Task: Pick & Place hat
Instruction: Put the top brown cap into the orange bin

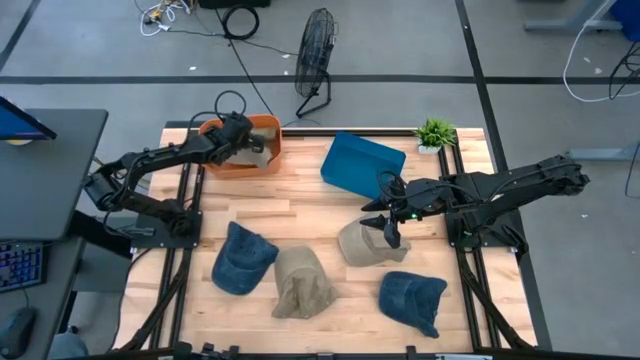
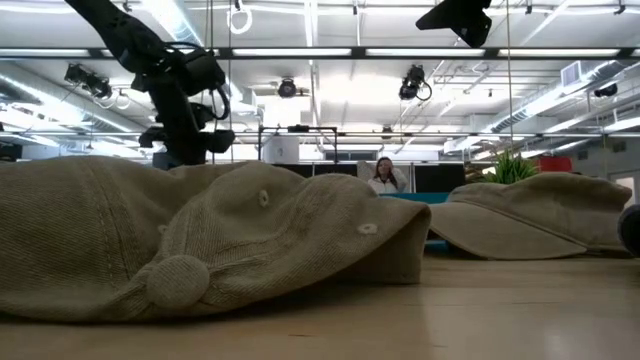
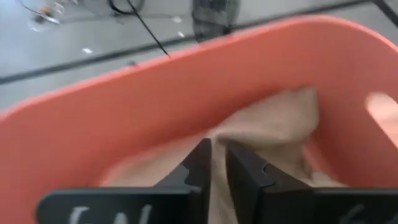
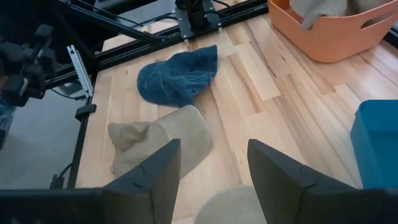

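Your left tool [image 1: 243, 140] sits in the orange bin [image 1: 268, 163], clamped on a tan hat [image 3: 280, 134]. Your right tool [image 1: 389, 228] hovers, fingers apart, over another tan hat [image 1: 362, 245]. Four hats remain on the surface [image 1: 300, 200].

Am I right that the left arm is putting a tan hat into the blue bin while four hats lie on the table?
Not quite: it is the orange bin, as the high view shows. The left gripper holds the tan hat over it, and four hats do lie on the table.
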